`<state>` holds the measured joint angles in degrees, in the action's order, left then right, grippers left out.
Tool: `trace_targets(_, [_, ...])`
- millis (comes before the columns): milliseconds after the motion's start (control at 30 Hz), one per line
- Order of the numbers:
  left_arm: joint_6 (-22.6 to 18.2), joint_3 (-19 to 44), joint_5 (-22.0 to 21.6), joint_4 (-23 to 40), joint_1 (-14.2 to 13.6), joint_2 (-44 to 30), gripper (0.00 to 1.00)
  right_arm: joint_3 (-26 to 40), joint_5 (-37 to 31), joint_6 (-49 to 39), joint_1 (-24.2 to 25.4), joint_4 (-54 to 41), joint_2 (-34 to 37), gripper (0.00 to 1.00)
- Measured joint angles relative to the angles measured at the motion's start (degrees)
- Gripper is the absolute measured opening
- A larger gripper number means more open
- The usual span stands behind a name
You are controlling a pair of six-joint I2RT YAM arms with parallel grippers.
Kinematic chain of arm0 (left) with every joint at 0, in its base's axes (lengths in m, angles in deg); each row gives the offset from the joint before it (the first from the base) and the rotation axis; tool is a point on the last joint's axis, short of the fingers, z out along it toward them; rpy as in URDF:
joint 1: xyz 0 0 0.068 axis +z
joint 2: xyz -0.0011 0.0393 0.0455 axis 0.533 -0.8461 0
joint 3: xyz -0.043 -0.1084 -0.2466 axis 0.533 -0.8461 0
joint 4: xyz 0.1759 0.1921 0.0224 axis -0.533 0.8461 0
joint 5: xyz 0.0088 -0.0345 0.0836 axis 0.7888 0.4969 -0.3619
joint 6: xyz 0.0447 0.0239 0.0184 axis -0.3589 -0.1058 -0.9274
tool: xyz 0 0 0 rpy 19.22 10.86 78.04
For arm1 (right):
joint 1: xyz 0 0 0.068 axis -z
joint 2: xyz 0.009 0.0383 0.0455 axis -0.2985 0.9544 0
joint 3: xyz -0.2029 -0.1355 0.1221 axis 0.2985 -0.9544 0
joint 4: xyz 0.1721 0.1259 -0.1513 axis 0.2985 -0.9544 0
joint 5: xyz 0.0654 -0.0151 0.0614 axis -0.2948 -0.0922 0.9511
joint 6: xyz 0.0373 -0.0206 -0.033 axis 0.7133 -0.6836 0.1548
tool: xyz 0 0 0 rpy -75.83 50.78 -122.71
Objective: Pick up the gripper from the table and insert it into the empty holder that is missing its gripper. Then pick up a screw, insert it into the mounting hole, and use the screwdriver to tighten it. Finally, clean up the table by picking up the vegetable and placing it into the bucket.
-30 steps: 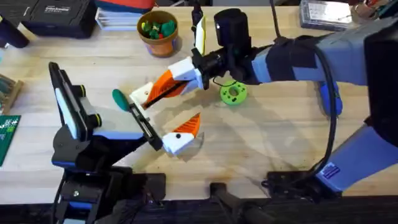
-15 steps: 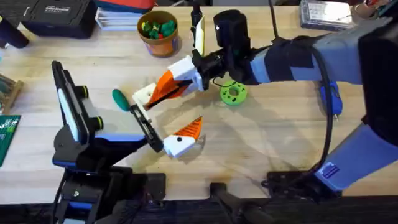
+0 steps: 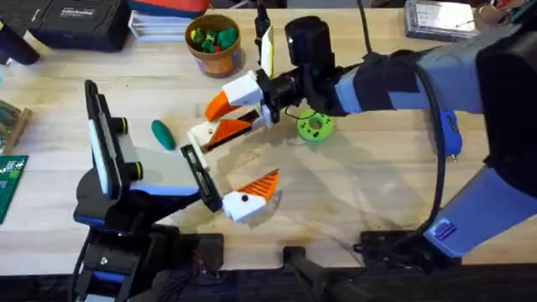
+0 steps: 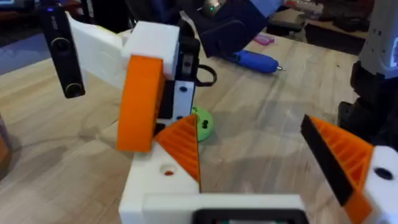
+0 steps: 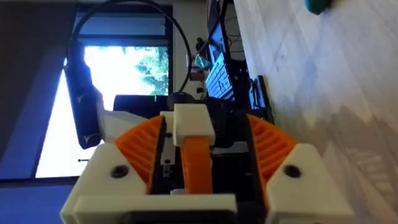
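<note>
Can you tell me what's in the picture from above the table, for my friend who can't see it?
The left hand carries the gripper, a white and orange piece, over a wooden table, next to the right hand. A dark green vegetable lies nearby, and the bucket stands at the back.

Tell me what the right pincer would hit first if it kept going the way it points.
Probably the left pincer: the right pincer, open around the gripper, points toward the left arm's holder. Depth is unclear overhead, so contact height is uncertain.
</note>
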<state>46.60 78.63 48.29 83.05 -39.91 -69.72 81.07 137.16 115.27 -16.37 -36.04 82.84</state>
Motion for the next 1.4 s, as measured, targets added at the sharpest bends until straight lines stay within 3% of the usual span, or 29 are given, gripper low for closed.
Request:
trace_targets(200, [0.00,0.00,0.99,0.13,0.00,0.00,0.985,0.00,0.20,0.00,0.64,0.00,0.01,0.784])
trace_targets(300, [0.00,0.00,1.35,0.17,0.00,0.00,0.985,0.00,0.18,-0.16,0.81,0.03,0.01,0.969])
trace_targets(333, [0.00,0.00,1.42,0.17,0.00,0.00,0.985,0.00,0.19,-0.29,0.81,0.01,0.01,0.987])
trace_targets(567, [0.00,0.00,1.64,0.17,0.00,0.00,0.985,0.00,-2.45,-4.42,2.49,0.04,0.01,0.994])
trace_targets(833, [0.00,0.00,1.64,0.17,0.00,0.00,0.986,0.48,-10.07,-12.22,10.48,-4.33,-3.55,0.994])
trace_targets(967, [0.00,0.00,1.64,0.17,0.00,0.00,0.986,1.79,-14.31,-18.75,14.53,-16.01,-10.67,0.994])
trace_targets(1133, [0.00,0.00,1.66,0.19,0.00,0.00,0.986,2.43,-24.26,-32.13,16.38,-42.08,-21.91,0.994])
trace_targets(1167, [0.00,0.00,1.69,0.20,0.00,0.00,0.985,2.45,-35.05,-40.10,15.12,-56.51,-28.30,0.994])
trace_targets(1200, [0.00,0.00,1.71,0.19,0.00,0.00,0.985,2.47,-39.99,-42.87,14.18,-61.45,-30.51,0.994])
trace_targets(1400, [0.00,0.00,1.78,0.20,0.00,0.00,0.985,2.49,-59.96,-51.35,9.31,-79.32,-35.87,0.995])
